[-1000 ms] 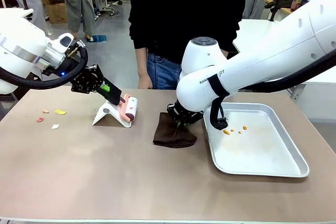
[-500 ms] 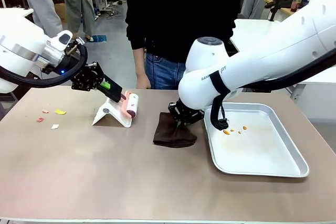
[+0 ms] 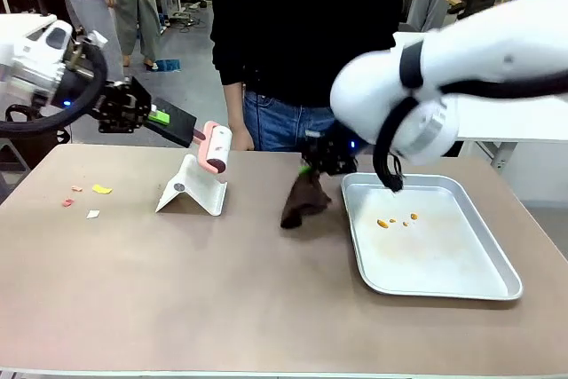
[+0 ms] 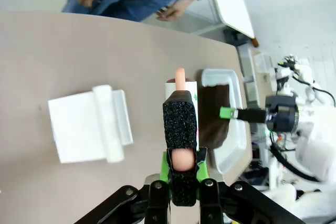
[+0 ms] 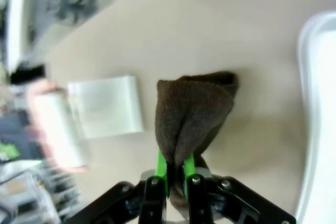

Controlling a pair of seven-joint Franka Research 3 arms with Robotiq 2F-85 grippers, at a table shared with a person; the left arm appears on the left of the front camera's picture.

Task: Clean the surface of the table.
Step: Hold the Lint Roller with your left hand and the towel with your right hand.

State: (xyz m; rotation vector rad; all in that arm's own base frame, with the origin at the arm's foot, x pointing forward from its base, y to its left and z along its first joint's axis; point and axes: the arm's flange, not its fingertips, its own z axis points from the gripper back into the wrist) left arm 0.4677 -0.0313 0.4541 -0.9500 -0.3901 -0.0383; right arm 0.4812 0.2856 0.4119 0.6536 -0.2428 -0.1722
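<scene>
Front view: the left end effector [image 3: 196, 136] is closed on the pink handle of a lint roller [image 3: 217, 146], held above the desk [image 3: 222, 290]. The roller's white roll juts past the fingertips. Just below and ahead of this end effector stands a white stand [image 3: 191, 189]. A few small scraps [image 3: 91, 199] lie on the desk well to the arm side of it. The right end effector [image 3: 312, 167] is clamped on a brown cloth [image 3: 303, 201], which hangs straight down from it; the cloth's lower fold looks to touch the desk. Just beside this end effector sits a metal tray [image 3: 497, 259] with orange crumbs [image 3: 397, 219] in its left half. A person [image 3: 302, 33] in a black top stands beyond both, at the far edge.

Left wrist view: the left end effector [image 4: 181, 129] grips the pink handle between its black fingers, with the lint roller [image 4: 181, 83] pointing onward past the tips. The white stand [image 4: 89, 129] lies on the desk [image 4: 63, 51] to one side of the fingers. On the other side are the brown cloth [image 4: 214, 114], the metal tray [image 4: 216, 75] and the right end effector [image 4: 227, 112].

Right wrist view: the right end effector [image 5: 176, 167] pinches the brown cloth [image 5: 194, 108] between green pads. The desk [image 5: 173, 30] spreads beyond it. The white stand [image 5: 107, 106] sits near, off to one side, with the blurred lint roller [image 5: 59, 124] past it. The metal tray [image 5: 315, 103] rim sits at the opposite side.
</scene>
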